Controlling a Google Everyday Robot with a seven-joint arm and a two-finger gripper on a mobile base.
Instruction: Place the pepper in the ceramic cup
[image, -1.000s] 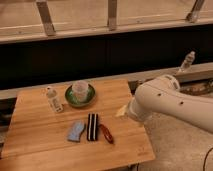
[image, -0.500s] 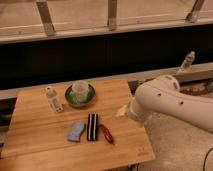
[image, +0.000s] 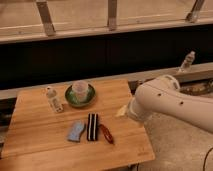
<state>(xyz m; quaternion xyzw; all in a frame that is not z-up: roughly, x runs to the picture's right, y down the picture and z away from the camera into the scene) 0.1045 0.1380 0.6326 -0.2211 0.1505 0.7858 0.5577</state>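
A light wooden table (image: 40, 131) fills the lower left of the frame. Behind it a dark panel (image: 75, 60) spans the middle, under a pale ledge (image: 150, 27) with grey metal posts (image: 46, 20). Speckled grey floor (image: 167, 149) shows at lower right.

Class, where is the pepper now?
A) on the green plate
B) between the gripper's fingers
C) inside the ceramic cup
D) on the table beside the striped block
D: the pepper lies on the table beside the striped block; the gripper is near the table's right edge, apart from it.

One raised view, facing down over table (image: 40, 135), jaws by its right edge
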